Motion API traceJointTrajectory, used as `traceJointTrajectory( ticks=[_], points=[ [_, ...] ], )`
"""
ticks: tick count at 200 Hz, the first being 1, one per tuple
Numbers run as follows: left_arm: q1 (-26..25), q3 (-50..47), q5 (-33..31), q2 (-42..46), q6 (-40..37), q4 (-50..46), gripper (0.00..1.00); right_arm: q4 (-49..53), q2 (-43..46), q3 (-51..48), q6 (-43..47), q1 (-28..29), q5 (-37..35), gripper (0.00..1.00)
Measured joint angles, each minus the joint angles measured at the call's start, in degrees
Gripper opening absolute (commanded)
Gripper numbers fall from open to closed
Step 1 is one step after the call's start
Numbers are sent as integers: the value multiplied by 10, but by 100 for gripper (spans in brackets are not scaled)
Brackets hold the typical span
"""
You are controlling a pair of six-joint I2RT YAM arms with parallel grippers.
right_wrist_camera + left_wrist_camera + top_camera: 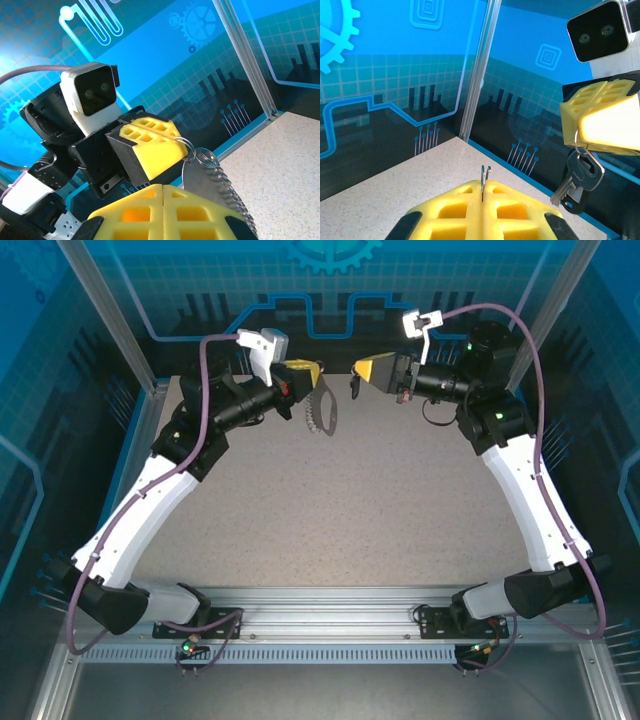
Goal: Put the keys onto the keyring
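The keys (580, 175) hang just beside the keyring (322, 415). Our right fingers (600, 115) are closed on them; our left fingers (460, 210) clamp the keyring's metal loop. We risk a drop if threading twists either loose.

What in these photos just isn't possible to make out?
- Top view: the key is too small to show its teeth.
- Left wrist view: the left claw covers all but a metal sliver of the keyring.
- Right wrist view: the right claw blocks the key; the bottom edge cuts off the keyring.
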State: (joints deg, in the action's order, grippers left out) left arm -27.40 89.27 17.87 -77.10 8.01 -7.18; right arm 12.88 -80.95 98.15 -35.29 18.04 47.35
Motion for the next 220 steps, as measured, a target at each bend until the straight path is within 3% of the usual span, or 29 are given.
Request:
traceJointTrajectory(
  ticks=[100, 220],
  points=[
    [-11, 11, 42, -9, -9, -5, 0, 49, -57, 76, 48, 48, -29, 0],
    [-18, 17, 50, -9, -20, -19, 0, 83, -80, 111, 73, 56, -35, 0]
  ],
)
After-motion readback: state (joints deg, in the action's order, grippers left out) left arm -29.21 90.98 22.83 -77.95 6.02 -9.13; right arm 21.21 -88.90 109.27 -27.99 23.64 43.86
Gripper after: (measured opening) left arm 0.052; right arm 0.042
